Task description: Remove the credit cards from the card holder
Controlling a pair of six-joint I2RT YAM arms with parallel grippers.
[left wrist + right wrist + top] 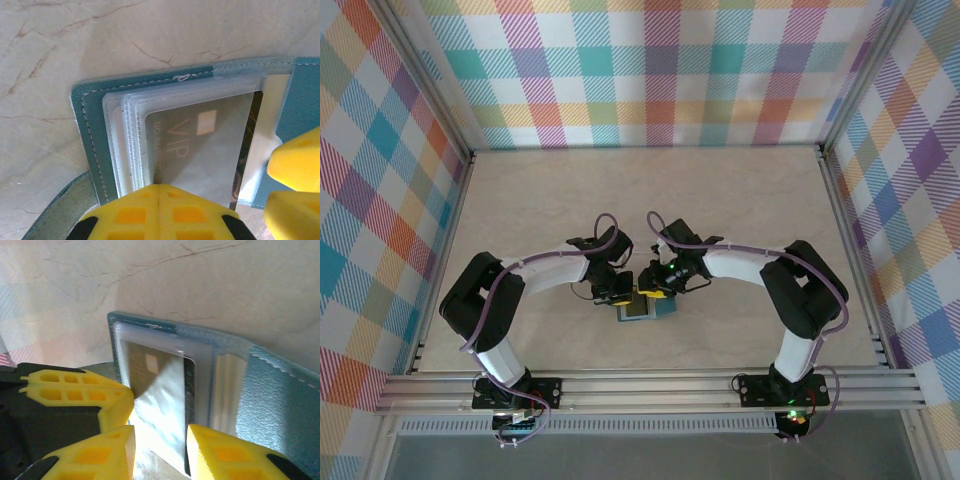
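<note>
Bracing the open holder (642, 312), lower middle of the surface (740, 200), for a card pull.
Left end effector (159, 212) closed at the sleeves' (131, 135) lower edge, apparently steadying the holder; right end effector (161, 442) open, straddling the sleeved card (200, 150), likely to pinch it.

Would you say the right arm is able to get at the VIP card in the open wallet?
Probably yes: the card is still inside its clear sleeve, but the right hand is open, a finger either side of its edge. The left hand, pinching the wallet, leaves that edge clear.
</note>
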